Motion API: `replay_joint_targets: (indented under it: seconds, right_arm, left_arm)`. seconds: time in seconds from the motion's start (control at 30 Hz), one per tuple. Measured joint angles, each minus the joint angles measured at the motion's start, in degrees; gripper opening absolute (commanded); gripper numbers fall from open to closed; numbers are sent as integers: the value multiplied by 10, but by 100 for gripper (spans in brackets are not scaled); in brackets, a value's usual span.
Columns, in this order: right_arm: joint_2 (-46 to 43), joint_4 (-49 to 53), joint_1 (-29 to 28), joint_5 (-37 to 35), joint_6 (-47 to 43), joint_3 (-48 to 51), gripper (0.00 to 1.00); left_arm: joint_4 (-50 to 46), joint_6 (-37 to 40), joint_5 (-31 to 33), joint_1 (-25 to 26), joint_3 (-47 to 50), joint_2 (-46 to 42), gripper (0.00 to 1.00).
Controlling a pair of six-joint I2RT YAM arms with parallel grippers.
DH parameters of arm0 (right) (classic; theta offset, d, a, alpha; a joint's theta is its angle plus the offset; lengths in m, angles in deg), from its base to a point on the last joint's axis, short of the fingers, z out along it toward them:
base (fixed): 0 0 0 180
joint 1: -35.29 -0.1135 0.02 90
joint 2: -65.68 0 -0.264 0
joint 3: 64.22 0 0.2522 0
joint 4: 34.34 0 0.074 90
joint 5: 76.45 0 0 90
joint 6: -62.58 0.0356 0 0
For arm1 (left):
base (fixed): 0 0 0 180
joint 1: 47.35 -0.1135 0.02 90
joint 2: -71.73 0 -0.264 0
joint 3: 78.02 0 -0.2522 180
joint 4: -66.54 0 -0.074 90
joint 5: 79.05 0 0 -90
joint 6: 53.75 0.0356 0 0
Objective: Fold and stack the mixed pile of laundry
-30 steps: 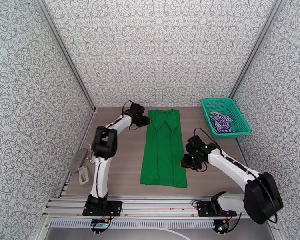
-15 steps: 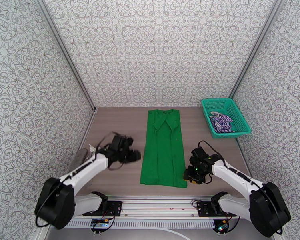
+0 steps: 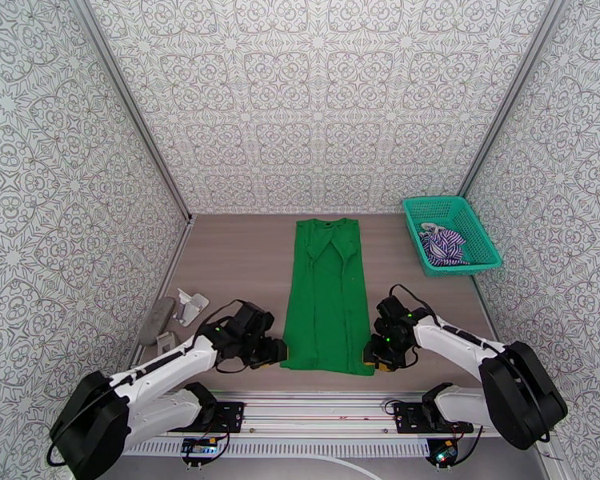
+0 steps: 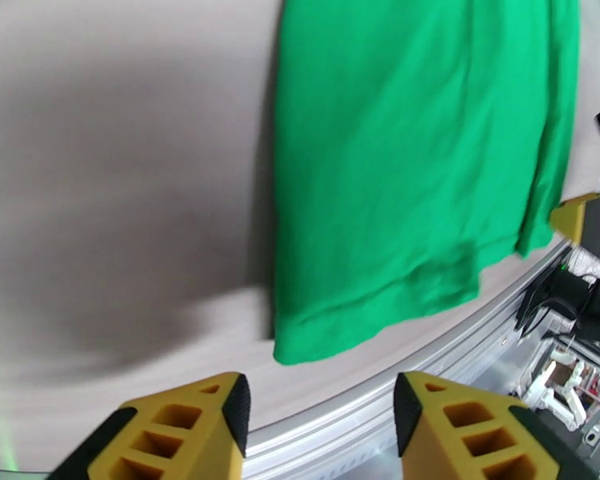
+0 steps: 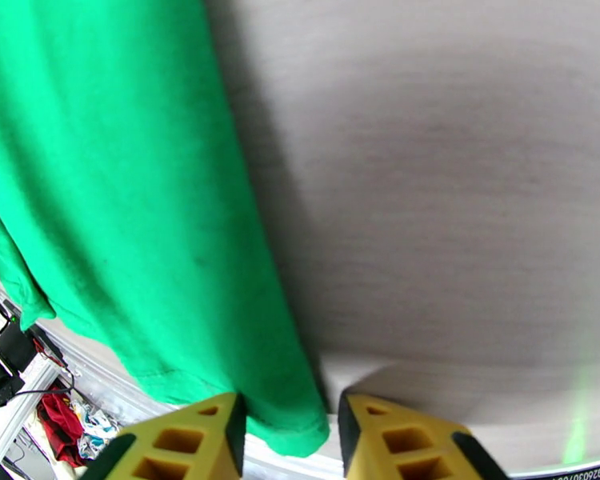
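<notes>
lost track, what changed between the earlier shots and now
The left hand swung from the far end of the green cloth back to its near left corner; the right hand slid nearer, to the near right corner. Both are open. Cloth, shirt and basket stayed.

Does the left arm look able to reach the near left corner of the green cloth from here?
Probably yes. The left gripper stands open just beside that corner of the green cloth, with bare table between them and nothing lying in the way.
</notes>
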Motion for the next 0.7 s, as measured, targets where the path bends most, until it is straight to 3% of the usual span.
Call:
replay_joint_targets:
  seconds: [0.47, 0.6, 0.7]
  right_arm:
    - [-12, -25, -17, 0, 22, 14, 33]
    - [-17, -32, -19, 0, 35, 19, 27]
    - [-21, -38, -20, 0, 44, 24, 16]
  left_arm:
    - [87, -56, -1, 31, 20, 51, 48]
    - [94, -61, 8, 36, 16, 62, 28]
    - [90, -62, 21, 39, 15, 63, 11]
